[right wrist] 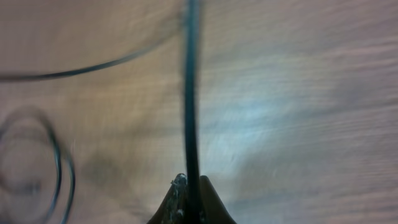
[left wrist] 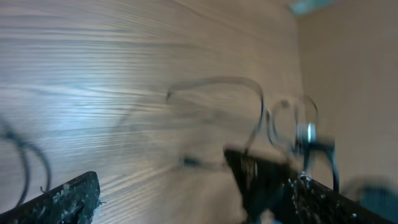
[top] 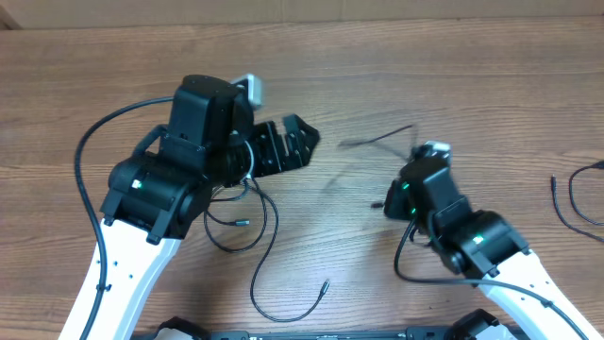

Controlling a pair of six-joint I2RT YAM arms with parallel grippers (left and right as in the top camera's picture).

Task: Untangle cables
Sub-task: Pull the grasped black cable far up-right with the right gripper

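Observation:
My right gripper (top: 416,157) is shut on a thin black cable (right wrist: 191,93) that runs straight up from its fingertips (right wrist: 191,184) in the right wrist view. In the overhead view this cable (top: 376,141) is a blurred streak to the gripper's left. My left gripper (top: 288,144) is open and empty above the table, with its fingers wide apart (left wrist: 193,199). A loose tangle of black cables (top: 238,210) lies under the left arm, and one cord trails to a small plug (top: 324,285). Blurred cable loops (left wrist: 255,106) show ahead of the left jaws.
Another thin black cable (top: 574,196) lies at the right edge of the wooden table (top: 453,66). More cord loops (right wrist: 43,162) lie left of the right gripper. The thick arm cable (top: 94,142) arcs at the left.

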